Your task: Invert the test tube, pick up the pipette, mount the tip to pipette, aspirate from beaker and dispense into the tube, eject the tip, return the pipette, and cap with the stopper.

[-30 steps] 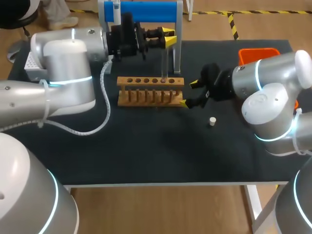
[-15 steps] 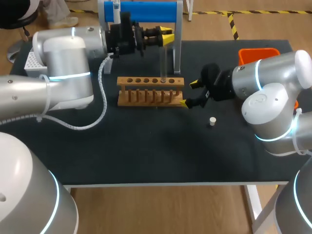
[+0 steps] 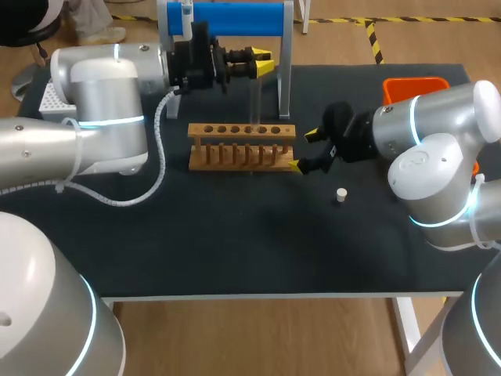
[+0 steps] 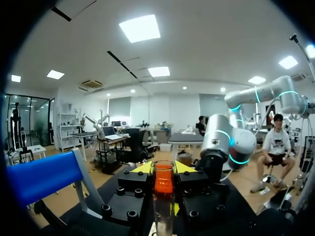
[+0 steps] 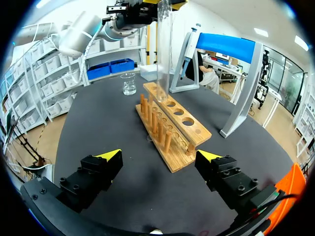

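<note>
My left gripper [image 3: 264,63] hangs above the wooden test tube rack [image 3: 243,145], its yellow-tipped fingers clamped on the upper end of a clear test tube [image 3: 255,98]. The tube stands upright, with its lower end at the rack's top board. I cannot tell whether it is clear of the hole. A glass beaker [image 5: 129,83] sits beyond the rack's far end. Just beside the rack's right end, my right gripper [image 3: 305,149] rests low with its fingers spread wide apart, holding nothing. A small white stopper [image 3: 341,193] lies on the black table [image 3: 235,251], right of the rack and near that gripper.
</note>
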Available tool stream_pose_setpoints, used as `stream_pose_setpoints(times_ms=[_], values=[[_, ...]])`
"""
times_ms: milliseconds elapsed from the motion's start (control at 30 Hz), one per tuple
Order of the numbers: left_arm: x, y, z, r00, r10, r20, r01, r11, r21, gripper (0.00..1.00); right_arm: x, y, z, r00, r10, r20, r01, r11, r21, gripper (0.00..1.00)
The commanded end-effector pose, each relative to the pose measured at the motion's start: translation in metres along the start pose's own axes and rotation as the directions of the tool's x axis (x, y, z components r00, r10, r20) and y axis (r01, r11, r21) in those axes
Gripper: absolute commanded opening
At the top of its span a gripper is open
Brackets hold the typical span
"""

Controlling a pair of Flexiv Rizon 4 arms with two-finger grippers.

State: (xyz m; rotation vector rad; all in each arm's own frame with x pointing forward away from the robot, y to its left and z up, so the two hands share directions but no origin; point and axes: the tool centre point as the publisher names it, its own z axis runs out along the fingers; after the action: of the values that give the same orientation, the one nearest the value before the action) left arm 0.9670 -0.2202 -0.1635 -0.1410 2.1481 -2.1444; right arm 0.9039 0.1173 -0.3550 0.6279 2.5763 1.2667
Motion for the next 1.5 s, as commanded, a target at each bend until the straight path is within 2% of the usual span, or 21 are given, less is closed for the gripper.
stream_pose_setpoints(times_ms=[33, 500, 700, 1000, 1500], values=[[-0.003, 0.006, -0.001, 1.000, -0.003, 0.002, 0.003, 1.000, 0.004, 0.00, 0.000, -0.001, -0.001, 1.000, 0.000, -0.002, 0.000, 1.000, -0.001, 1.00], [-0.001, 0.019, 0.000, 1.000, 0.011, 0.009, -0.011, 1.000, -0.022, 0.00, 0.000, -0.001, -0.001, 1.000, 0.000, -0.002, 0.000, 1.000, -0.001, 1.00], [-0.001, 0.020, -0.001, 1.000, 0.012, 0.016, -0.011, 1.000, -0.022, 0.00, 0.000, -0.001, -0.001, 1.000, 0.000, -0.002, 0.000, 1.000, -0.001, 1.00], [-0.006, 0.010, -0.002, 0.999, 0.034, 0.020, -0.034, 0.999, -0.017, 0.00, 0.000, -0.001, -0.001, 1.000, 0.000, -0.002, 0.000, 1.000, -0.001, 1.00], [-0.009, 0.024, -0.009, 0.999, 0.030, 0.028, -0.030, 0.999, -0.029, 0.00, 0.000, -0.001, -0.001, 1.000, 0.000, -0.002, 0.000, 1.000, -0.001, 1.00]])
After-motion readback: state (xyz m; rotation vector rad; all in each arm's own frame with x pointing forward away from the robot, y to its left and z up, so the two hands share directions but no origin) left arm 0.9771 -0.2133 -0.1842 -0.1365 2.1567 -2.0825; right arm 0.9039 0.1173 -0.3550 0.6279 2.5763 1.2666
